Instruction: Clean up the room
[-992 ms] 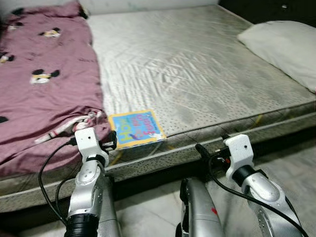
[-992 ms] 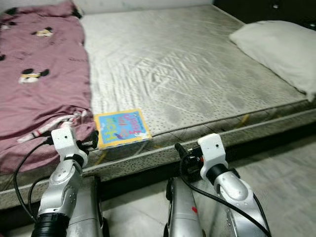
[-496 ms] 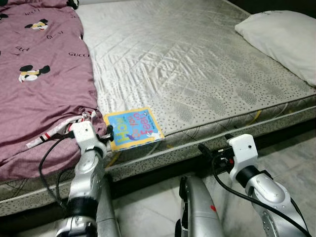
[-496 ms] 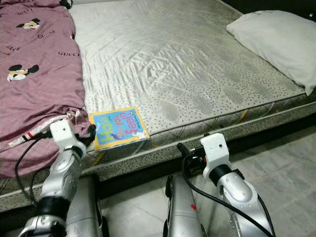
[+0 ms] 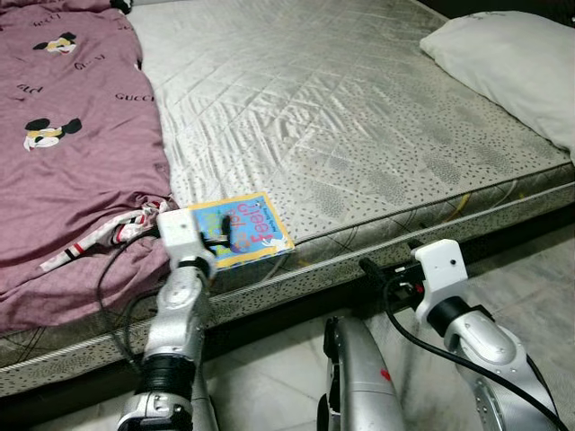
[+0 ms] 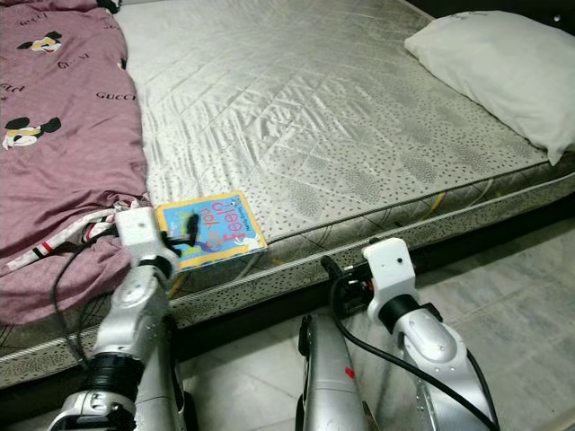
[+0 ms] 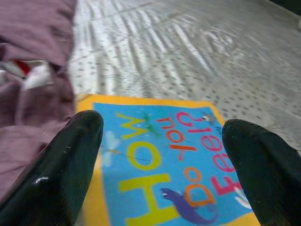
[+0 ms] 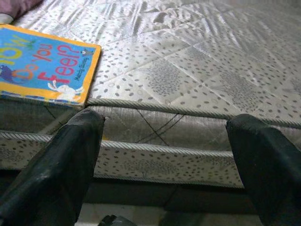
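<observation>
Hovering over the book (image 5: 238, 230) at the mattress (image 5: 359, 117) edge, my left tool (image 7: 162, 155) is spread wide, seemingly not touching it; my right tool (image 8: 164, 165), also spread, holds nothing.

The left gripper (image 5: 225, 235) now reaches out over the book (image 5: 243, 229), fingers wide apart; before, it sat beside it.

Bedroom in a home: bare quilted mattress (image 5: 359, 135) carrying a white pillow (image 5: 512, 63) and a mauve cartoon-print quilt (image 5: 72, 162); tiled floor (image 5: 539, 278) beside mattress.
</observation>
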`<state>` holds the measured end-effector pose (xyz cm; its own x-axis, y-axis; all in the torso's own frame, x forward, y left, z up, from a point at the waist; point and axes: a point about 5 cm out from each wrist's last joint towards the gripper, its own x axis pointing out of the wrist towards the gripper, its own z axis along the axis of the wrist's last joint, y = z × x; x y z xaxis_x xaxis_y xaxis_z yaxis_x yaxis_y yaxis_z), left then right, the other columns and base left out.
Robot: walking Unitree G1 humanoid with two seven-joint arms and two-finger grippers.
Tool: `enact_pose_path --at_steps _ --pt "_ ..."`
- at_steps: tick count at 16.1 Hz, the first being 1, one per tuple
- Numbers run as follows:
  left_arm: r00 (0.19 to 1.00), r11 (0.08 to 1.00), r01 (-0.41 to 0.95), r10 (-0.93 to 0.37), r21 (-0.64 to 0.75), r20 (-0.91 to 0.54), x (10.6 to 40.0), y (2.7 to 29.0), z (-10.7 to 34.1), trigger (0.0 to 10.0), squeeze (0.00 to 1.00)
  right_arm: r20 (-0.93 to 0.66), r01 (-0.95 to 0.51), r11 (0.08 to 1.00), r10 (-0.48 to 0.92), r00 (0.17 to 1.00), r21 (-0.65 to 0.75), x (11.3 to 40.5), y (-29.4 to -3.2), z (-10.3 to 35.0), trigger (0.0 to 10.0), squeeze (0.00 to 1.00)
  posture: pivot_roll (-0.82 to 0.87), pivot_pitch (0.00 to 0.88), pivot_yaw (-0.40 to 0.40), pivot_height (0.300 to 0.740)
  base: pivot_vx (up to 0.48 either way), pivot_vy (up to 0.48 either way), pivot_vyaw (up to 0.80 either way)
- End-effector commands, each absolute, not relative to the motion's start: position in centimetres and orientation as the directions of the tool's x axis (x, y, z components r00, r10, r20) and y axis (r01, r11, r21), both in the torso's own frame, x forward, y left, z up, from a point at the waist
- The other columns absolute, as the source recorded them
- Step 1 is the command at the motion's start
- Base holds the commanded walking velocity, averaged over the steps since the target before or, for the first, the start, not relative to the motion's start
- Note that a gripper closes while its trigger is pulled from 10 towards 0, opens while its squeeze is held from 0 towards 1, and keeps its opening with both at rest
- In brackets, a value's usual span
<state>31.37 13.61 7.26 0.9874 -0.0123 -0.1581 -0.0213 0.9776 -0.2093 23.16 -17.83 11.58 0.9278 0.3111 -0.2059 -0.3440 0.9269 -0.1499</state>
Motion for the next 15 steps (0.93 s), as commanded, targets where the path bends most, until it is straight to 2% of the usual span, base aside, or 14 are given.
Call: enact_pose_path --at_steps 1,6,8,10,11,13,15 --pt "0.984 0.977 0.001 -0.039 -0.214 -0.173 31.6 13.1 7.0 10.0 0.0 -0.202 -0.337 0.929 0.304 0.931 -0.155 23.3 -17.8 11.6 10.0 0.0 -0.23 0.079 -0.022 0.533 0.0 0.0 0.0" --pt "0.932 0.95 -0.085 -0.031 -0.302 -0.361 30.4 12.9 3.3 10.0 0.0 -0.176 -0.332 0.928 0.303 0.937 -0.167 23.9 -17.7 12.2 10.0 0.0 -0.24 0.072 -0.02 0.533 0.0 0.0 0.0" --pt "0.923 0.937 -0.119 -0.017 -0.328 -0.383 30.1 13.1 2.8 10.0 0.0 -0.169 -0.333 0.927 0.305 0.937 -0.171 24.2 -17.7 12.4 10.0 0.0 -0.24 0.068 -0.023 0.533 0.0 0.0 0.0" --pt "0.924 0.93 -0.147 0.008 -0.337 -0.381 30.0 13.5 2.8 10.0 0.0 -0.167 -0.335 0.926 0.307 0.937 -0.173 24.3 -17.6 12.3 10.0 0.0 -0.24 0.068 -0.024 0.533 0.0 0.0 0.0" --pt "0.932 0.923 -0.19 0.063 -0.334 -0.356 30.0 14.4 3.1 10.0 0.0 -0.166 -0.336 0.925 0.309 0.936 -0.175 24.4 -17.6 12.3 10.0 0.0 -0.23 0.065 -0.025 0.533 0.0 0.0 0.0" --pt "0.951 0.908 -0.247 0.16 -0.339 -0.264 30.0 16.0 4.3 10.0 0.0 -0.169 -0.338 0.924 0.309 0.936 -0.177 24.4 -17.7 12.2 10.0 0.0 -0.23 0.064 -0.028 0.533 0.0 0.0 0.0" --pt "0.96 0.902 -0.261 0.203 -0.345 -0.194 30.1 16.7 5.6 10.0 0.0 -0.17 -0.339 0.924 0.311 0.935 -0.178 24.5 -17.6 12.2 10.0 0.0 -0.22 0.061 -0.029 0.533 0.0 0.0 0.0"
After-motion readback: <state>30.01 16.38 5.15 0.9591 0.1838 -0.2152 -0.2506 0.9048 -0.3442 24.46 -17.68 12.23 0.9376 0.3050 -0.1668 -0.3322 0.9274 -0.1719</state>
